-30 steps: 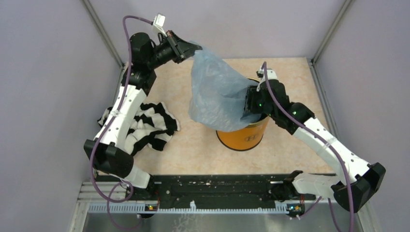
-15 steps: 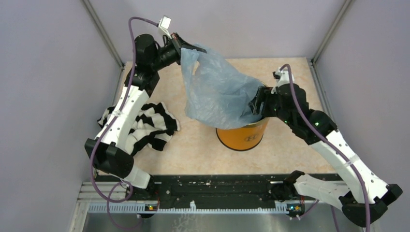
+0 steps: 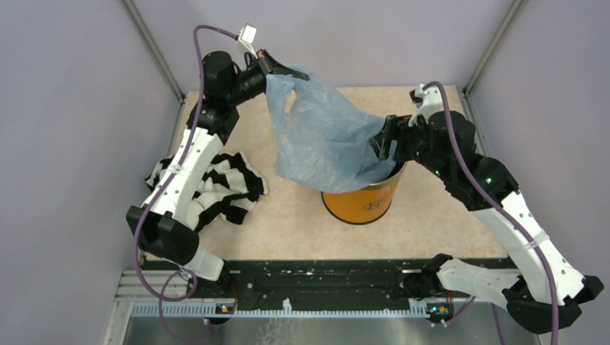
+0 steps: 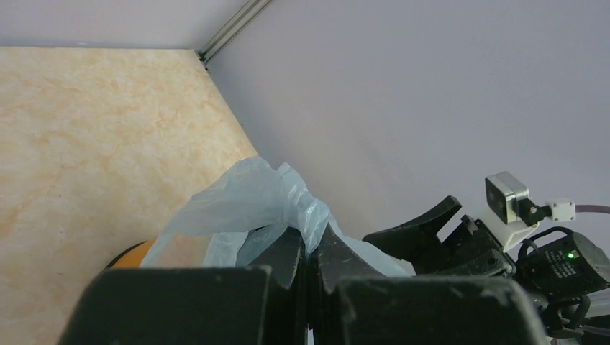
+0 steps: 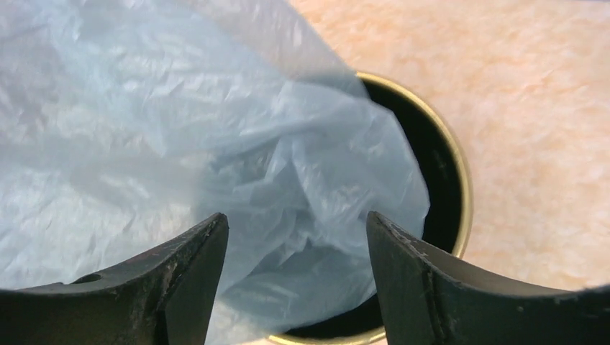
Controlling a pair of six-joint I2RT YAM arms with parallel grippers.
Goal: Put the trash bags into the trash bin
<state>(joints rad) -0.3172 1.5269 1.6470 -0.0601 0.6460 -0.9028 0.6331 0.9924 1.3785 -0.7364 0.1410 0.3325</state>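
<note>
The pale-blue trash bag (image 3: pixel 324 136) hangs stretched from my left gripper (image 3: pixel 282 73) down into the orange trash bin (image 3: pixel 363 201). The left gripper is shut on the bag's top edge (image 4: pixel 288 198), high at the back of the table. The bag's lower end lies bunched inside the bin's gold rim (image 5: pixel 460 180), as the right wrist view shows (image 5: pixel 309 187). My right gripper (image 3: pixel 386 144) is open and empty, just above the bin's right rim; in its wrist view (image 5: pixel 296 223) the bag lies below its spread fingers.
A black-and-white striped cloth heap (image 3: pixel 219 187) lies at the left beside the left arm. Grey walls close in the table at the back and both sides. The black rail (image 3: pixel 324 277) runs along the near edge.
My right gripper has let go of the bag and drawn back up and to the right from the bin. My left gripper has barely moved, still holding the bag's top.
</note>
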